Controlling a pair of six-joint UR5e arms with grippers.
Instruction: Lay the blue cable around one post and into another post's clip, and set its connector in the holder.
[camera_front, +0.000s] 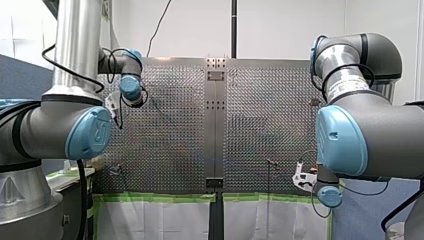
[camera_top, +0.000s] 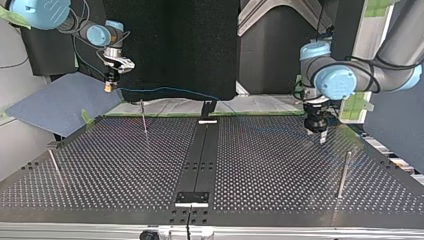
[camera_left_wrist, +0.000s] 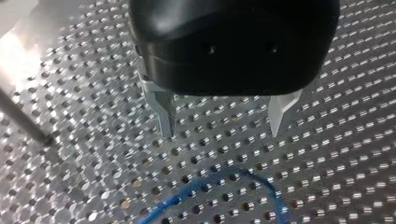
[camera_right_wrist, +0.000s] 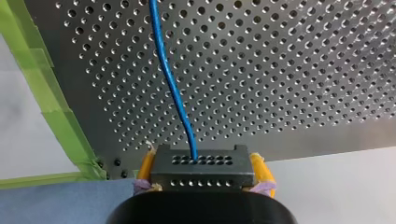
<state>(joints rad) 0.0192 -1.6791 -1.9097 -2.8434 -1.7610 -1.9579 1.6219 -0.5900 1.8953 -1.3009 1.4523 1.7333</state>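
My right pincer (camera_right_wrist: 201, 173) gripped the black connector (camera_right_wrist: 201, 161) between its yellow pads (camera_right_wrist: 146, 168), just past the desk's (camera_right_wrist: 289, 70) edge, and the blue cable (camera_right_wrist: 170, 84) ran ahead from it over the perforated plate. My left pincer (camera_left_wrist: 222, 131) hung spread wide above the desk, nothing between its metal fingers (camera_left_wrist: 164, 116), with a loop of cable just ahead.

A white wall (camera_front: 280, 25) rises beyond the perforated metal tabletop (camera_front: 170, 150). A black pole (camera_front: 233, 27) runs up the wall, and a thin dark cable (camera_front: 160, 21) hangs beside the pole. Green tape (camera_front: 165, 197) edges the tabletop's near side above a white sheet (camera_front: 155, 220). In the top view a black backdrop (camera_top: 200, 45) fills the middle, and a blue-grey board (camera_top: 60, 102) lies tilted at the left.
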